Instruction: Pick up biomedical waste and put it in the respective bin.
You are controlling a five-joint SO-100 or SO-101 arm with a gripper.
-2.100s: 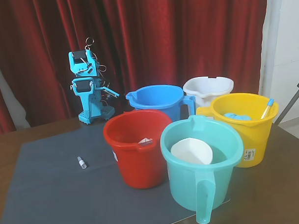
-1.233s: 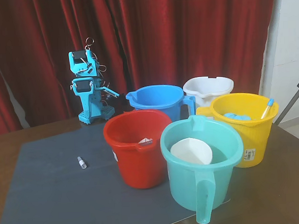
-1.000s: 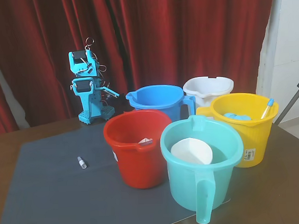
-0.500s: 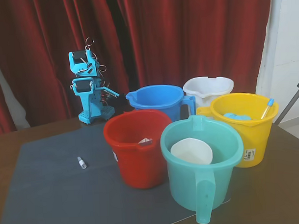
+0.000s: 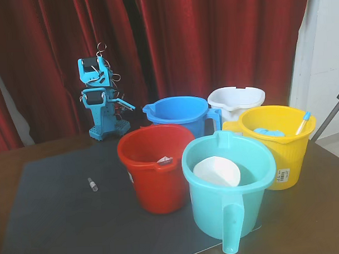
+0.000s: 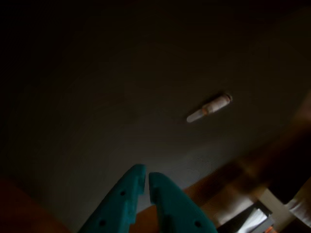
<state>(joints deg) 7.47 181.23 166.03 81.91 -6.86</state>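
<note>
Fixed view first: the red bucket [image 5: 155, 167] stands near the middle of the dark mat [image 5: 56, 220] that covers much of the wooden bench [image 5: 323, 211]. It is upright, with a small white sticker low on its left side and a bit of white paper lying inside. The vial [image 5: 92, 184] lies flat on the mat to the left of the red bucket, well apart from it and touching nothing else. Right of the red bucket and nearer the camera, touching or nearly touching it, stands the teal bucket [image 5: 231, 205] with its handle facing the camera and a white cup-like thing [image 5: 217, 171] inside. Behind the red bucket is the blue bucket [image 5: 177, 114]; farther right are the white bucket [image 5: 236, 102] and the yellow bucket [image 5: 273, 145], which holds something blue and a blue-tipped white stick [image 5: 302, 123] leaning on its rim. The blue arm [image 5: 100, 99] is folded upright behind and left of the red bucket, before a red curtain [image 5: 211, 42].

Wrist view, very dim: the claw [image 6: 146, 175] rises from the lower edge with its two teal fingers pressed almost together, only a thin slit between them, holding nothing. The vial [image 6: 209, 108] lies on the mat above and right of the claw, well apart from it.
</note>
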